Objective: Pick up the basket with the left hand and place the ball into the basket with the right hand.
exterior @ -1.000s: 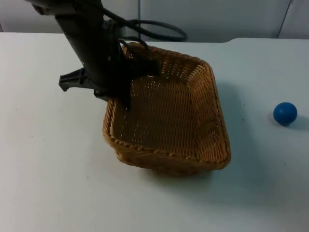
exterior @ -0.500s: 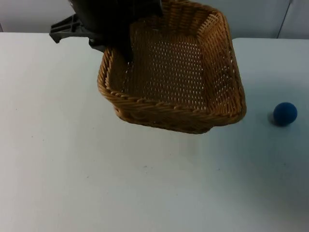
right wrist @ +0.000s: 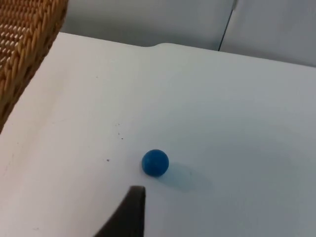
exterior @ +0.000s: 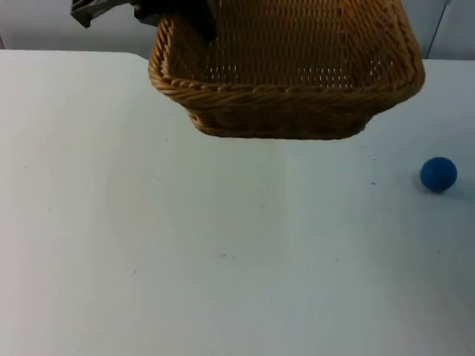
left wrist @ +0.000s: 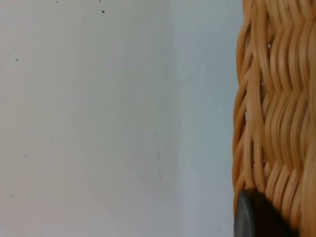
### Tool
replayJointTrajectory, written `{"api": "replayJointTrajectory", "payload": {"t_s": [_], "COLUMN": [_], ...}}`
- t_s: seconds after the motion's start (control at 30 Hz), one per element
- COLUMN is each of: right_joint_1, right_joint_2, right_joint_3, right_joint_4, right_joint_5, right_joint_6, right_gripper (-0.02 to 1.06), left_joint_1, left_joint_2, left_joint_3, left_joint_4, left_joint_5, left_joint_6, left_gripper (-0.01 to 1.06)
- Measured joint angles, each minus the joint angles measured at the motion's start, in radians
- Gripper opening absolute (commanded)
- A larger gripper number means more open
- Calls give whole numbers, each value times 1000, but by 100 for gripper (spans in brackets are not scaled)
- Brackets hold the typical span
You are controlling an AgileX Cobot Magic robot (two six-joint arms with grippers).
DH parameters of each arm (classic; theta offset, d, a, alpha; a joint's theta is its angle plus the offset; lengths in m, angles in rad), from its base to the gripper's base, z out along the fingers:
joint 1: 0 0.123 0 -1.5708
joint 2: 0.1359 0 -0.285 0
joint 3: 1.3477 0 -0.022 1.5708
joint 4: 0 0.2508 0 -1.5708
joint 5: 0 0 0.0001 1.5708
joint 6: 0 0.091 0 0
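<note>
Basket (exterior: pixel 286 89) lifted higher, left fingers (left wrist: pixel 252 217) clenched on rim, ball (right wrist: pixel 155 163) near right fingers (right wrist: pixel 131 210).

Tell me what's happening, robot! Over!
Left end effector clamped on basket rim, basket lifted off table. Right end effector hovers near blue ball; ball on table, untouched. Nothing between them.

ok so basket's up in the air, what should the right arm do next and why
Probably bring the right gripper down toward the blue ball and close on it. The left gripper is shut on the basket, which hangs above the white table, and the ball lies loose on the table just ahead of the right gripper's fingertip, apart from the basket.
</note>
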Motion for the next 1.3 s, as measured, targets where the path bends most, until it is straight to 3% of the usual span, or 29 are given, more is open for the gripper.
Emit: {"api": "replayJointTrajectory", "payload": {"t_s": [0.3, 0.57, 0.7, 0.9, 1.07, 1.3], "right_joint_1": [0, 0, 0, 0, 0, -49], "right_joint_2": [42, 212, 348, 510, 616, 881], "right_joint_3": [0, 0, 0, -49, -114, -283], "right_joint_4": [-14, -24, -27, -31, -22, 91], "right_joint_5": [-21, -152, -266, -332, -346, -299], "right_joint_6": [0, 23, 63, 83, 85, 37], "right_gripper": [105, 105, 105, 105, 105, 105], "left_joint_1": [15, 15, 15, 15, 15, 15], "left_joint_2": [0, 0, 0, 0, 2, 17], "left_joint_3": [0, 0, 0, 0, 0, 0], "left_joint_4": [-6, -6, 1, 5, 5, 5], "left_joint_5": [-6, -6, -10, -26, -28, -36], "left_joint_6": [6, 6, 6, 6, 6, 6], "left_gripper": [0, 0, 0, 0, 0, 0]}}
